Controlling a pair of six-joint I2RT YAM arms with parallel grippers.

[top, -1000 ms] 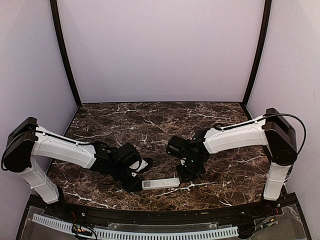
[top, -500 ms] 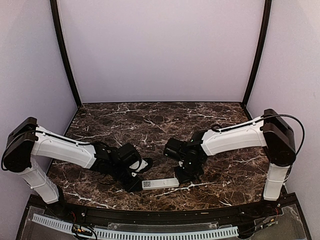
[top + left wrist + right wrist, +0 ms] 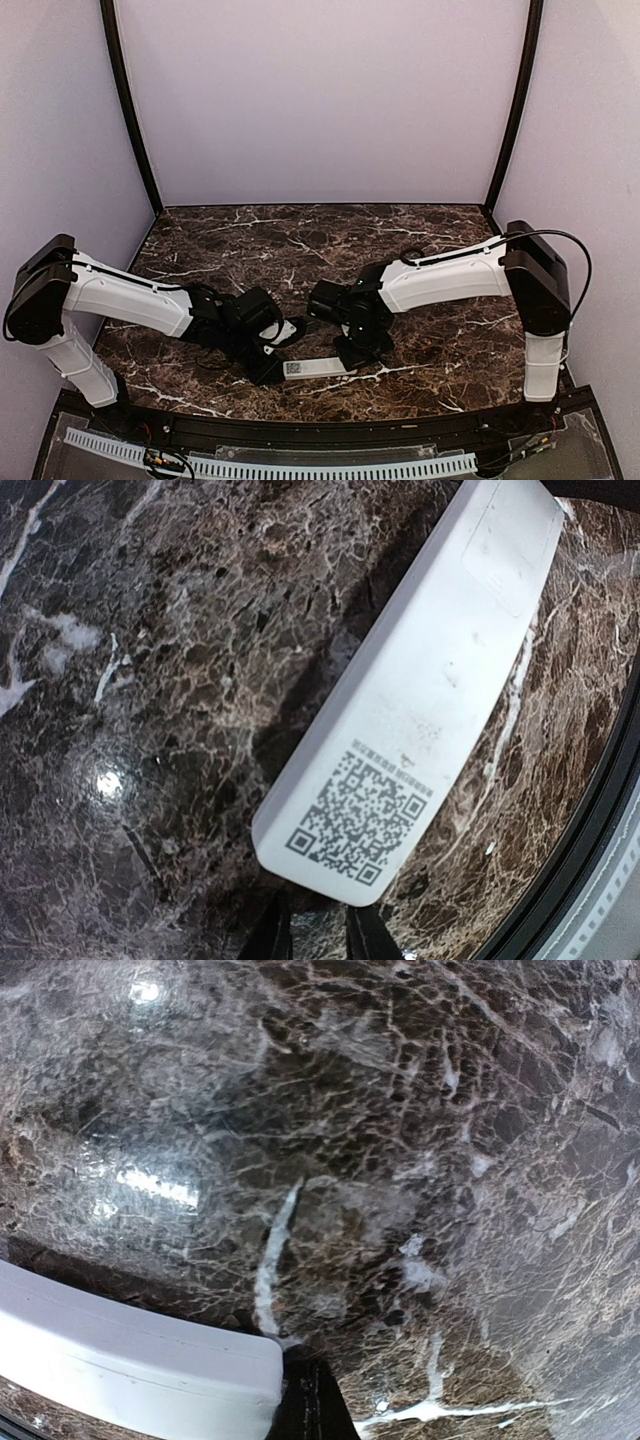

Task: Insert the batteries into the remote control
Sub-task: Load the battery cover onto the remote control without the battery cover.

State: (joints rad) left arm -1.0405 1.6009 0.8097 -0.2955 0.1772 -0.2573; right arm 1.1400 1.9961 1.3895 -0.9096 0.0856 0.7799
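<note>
The white remote control (image 3: 316, 367) lies flat near the table's front edge, back side up, its QR-code end to the left. In the left wrist view the remote control (image 3: 430, 710) fills the middle. My left gripper (image 3: 318, 936) sits at that QR-code end with its fingers a narrow gap apart and only marble between them. My right gripper (image 3: 351, 353) is shut, and its dark tip (image 3: 312, 1405) touches the corner of the remote control's (image 3: 120, 1365) other end. No batteries are in view.
The dark marble table (image 3: 300, 250) is walled at the back and both sides, and a black rim (image 3: 320, 422) runs along the front just below the remote. A small white piece (image 3: 288, 329) shows beside the left wrist.
My right arm has swung leftward, its gripper now over the remote's right end. The remote and the left arm have barely moved.
</note>
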